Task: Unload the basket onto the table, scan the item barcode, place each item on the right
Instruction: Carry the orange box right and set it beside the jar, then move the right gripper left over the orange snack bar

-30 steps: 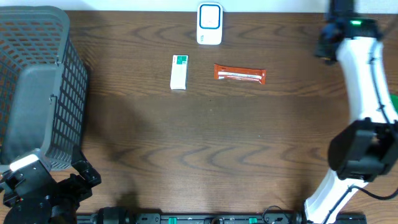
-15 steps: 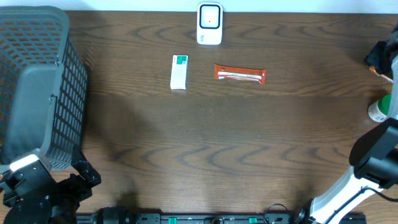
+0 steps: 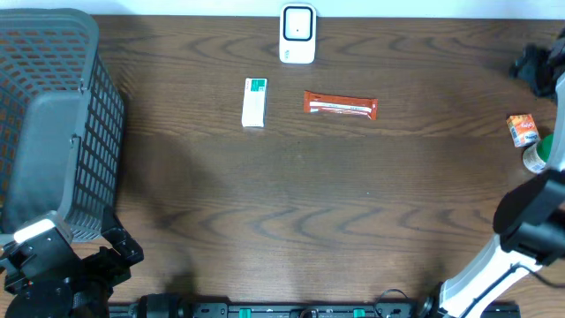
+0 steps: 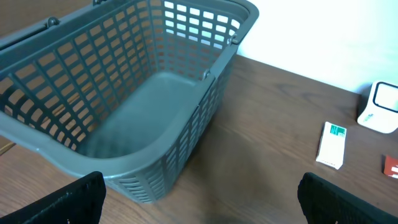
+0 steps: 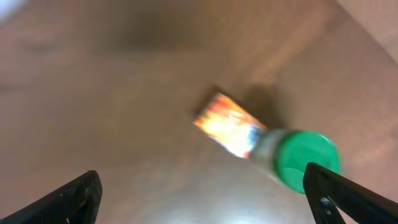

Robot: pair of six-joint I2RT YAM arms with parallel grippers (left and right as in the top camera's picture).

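The white barcode scanner [image 3: 298, 34] stands at the table's far edge; the left wrist view shows the scanner [image 4: 380, 107] too. In front of it lie a white box with a green end [image 3: 254, 102] and a red snack bar [image 3: 341, 105]. An orange packet [image 3: 523, 130] lies at the right edge beside a green-capped bottle [image 3: 536, 157]. My right gripper [image 5: 205, 205] hangs open above the orange packet [image 5: 227, 124] and the bottle [image 5: 298, 158], holding nothing. My left gripper [image 4: 205, 202] is open and empty near the basket's corner, far from the white box [image 4: 331, 145].
A large grey mesh basket [image 3: 84, 106] fills the left side of the table, its near wall [image 4: 174, 162] close in front of my left gripper. The right arm's white link [image 3: 481, 274] rises along the right edge.
The right arm swung from over the table's back right to the right edge, and its jaws opened wider. The orange packet now shows lying beside the bottle. The left arm is still.
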